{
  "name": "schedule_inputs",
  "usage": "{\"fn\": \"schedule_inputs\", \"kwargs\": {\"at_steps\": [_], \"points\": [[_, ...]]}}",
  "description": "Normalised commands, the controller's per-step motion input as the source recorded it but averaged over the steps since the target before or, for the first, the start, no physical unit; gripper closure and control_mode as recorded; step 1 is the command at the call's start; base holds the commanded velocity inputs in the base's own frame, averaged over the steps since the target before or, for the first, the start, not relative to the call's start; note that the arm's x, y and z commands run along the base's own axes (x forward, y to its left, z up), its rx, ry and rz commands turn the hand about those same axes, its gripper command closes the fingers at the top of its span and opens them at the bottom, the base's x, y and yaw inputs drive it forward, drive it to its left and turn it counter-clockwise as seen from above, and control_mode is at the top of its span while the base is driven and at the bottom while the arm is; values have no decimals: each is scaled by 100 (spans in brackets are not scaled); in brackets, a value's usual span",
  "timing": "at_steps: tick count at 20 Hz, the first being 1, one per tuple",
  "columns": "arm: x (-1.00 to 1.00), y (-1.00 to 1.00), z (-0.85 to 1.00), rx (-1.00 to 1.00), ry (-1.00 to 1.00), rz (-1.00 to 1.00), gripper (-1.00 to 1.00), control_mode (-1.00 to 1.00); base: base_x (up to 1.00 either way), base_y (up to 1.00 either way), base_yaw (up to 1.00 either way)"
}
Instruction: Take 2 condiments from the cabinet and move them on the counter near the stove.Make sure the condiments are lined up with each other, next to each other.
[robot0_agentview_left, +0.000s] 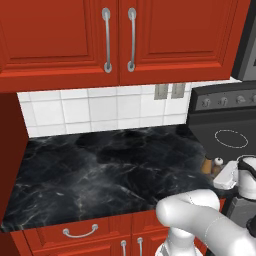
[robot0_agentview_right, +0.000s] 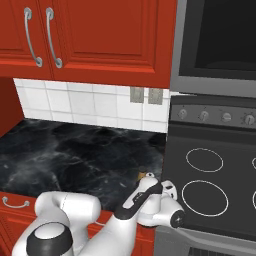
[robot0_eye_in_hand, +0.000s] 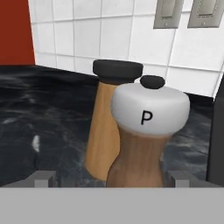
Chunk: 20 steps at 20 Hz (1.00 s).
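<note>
Clearly the gripper (robot0_eye_in_hand: 107, 180) stood with its jaws spread wide, one fingertip low on either side of the pale-topped mill (robot0_eye_in_hand: 146, 135), neither one pressing on it. That mill, marked with a P on its grey top, stood upright on the counter (robot0_agentview_left: 100, 170), and the dark-capped mill (robot0_eye_in_hand: 109, 127) stood upright just behind it, so close that the hand view did not settle whether the two touched. From the left base view both sat at the counter's right edge, just beside the stove (robot0_agentview_left: 225, 130), with the hand close over them. Judged against the task, both condiments seemed already placed, so the step in hand was most likely the release and withdrawal. Done well, that would mean backing the hand straight away along its own line, with the jaws kept wide until the tips were clear of the grey top, since any sideways drift could nudge the nearer mill into its neighbour or tip it. Whether the pair read as properly lined up was hard to judge from these angles.
</note>
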Motion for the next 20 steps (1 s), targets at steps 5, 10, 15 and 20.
{"fn": "schedule_inputs", "kwargs": {"at_steps": [5,10,15,20], "points": [[-10,-10,0,0,-4,1,-100,-100,0,0,0],[-14,-38,0,0,-2,0,-100,-100,0,0,0],[-5,-33,6,5,0,0,-100,-100,0,0,0],[-29,-27,57,17,2,0,-100,-100,0,0,0]]}}
